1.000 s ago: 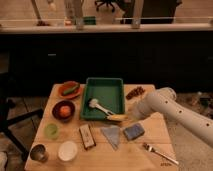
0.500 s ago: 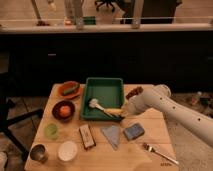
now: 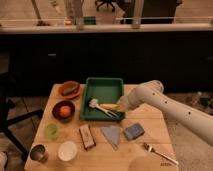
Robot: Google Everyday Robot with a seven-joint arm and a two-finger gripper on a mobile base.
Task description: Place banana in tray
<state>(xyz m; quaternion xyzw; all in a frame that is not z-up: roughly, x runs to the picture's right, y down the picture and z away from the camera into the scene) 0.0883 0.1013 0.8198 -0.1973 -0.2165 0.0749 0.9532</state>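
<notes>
The green tray [image 3: 104, 86] sits at the back middle of the wooden table. The pale yellow banana [image 3: 110, 106] hangs over the tray's front right part, at the tip of my gripper [image 3: 119, 105]. The gripper is shut on the banana, and its white arm reaches in from the right. A white-headed brush [image 3: 94, 103] lies in the tray just left of the banana.
Left of the tray are an orange plate [image 3: 69, 90] and a dark red bowl [image 3: 63, 110]. Along the front lie a green cup [image 3: 51, 131], metal cup [image 3: 38, 152], white bowl [image 3: 67, 150], brown bar [image 3: 87, 136], grey cloth [image 3: 112, 135], blue sponge [image 3: 133, 131] and fork [image 3: 159, 154].
My gripper has moved left and toward the back with the banana, from the tray's front right edge to above the tray's front right part.
</notes>
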